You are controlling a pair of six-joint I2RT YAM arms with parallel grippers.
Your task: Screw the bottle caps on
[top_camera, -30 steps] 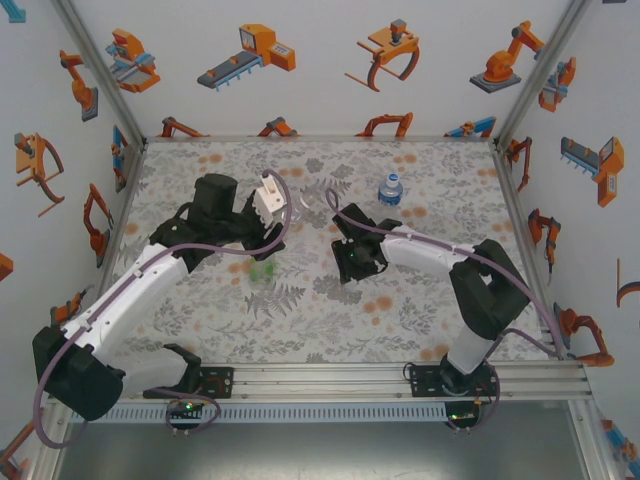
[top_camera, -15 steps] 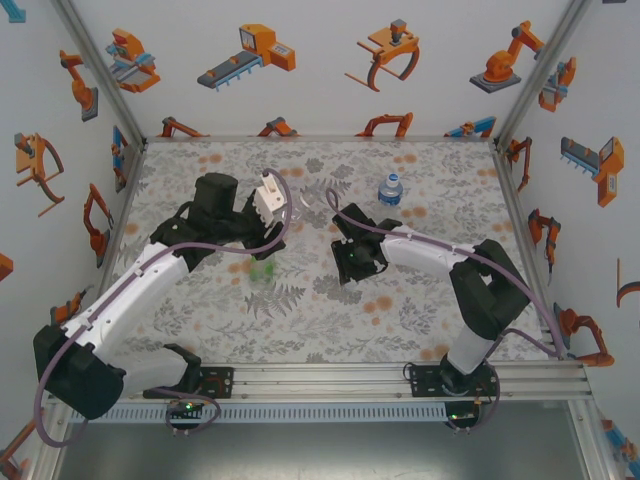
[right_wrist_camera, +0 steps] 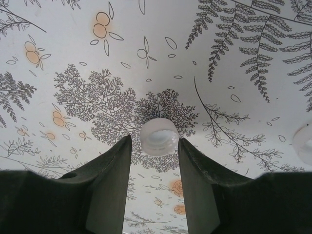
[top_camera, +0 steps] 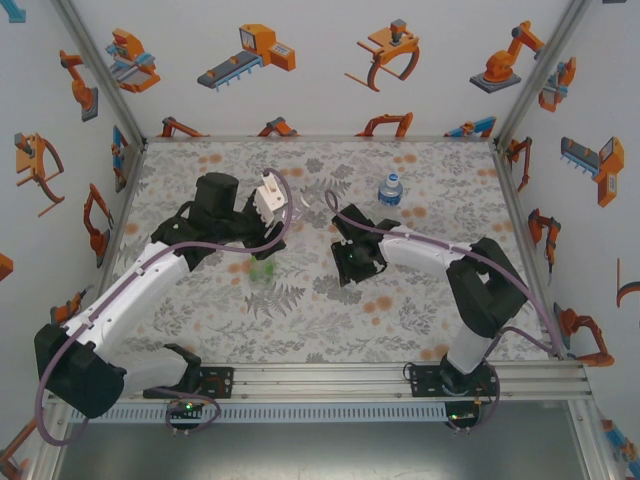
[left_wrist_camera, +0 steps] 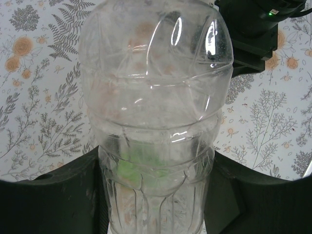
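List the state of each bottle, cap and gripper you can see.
clear bottle, clamped in left gripper.
labelled bottle, standing free.
cap, pinched between right gripper tips.
second cap, lying loose.
left gripper, shut on clear bottle.
right gripper, shut on cap.

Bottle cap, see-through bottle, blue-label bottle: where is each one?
bottle cap (right_wrist_camera: 159,136): right wrist view, middle of the round cap.
see-through bottle (left_wrist_camera: 156,97): left wrist view, its rounded clear wall.
blue-label bottle (top_camera: 390,190): top external view, its blue middle.

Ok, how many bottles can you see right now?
2: the clear bottle held in the left gripper and the blue-label bottle standing farther back, right. None seems hidden.
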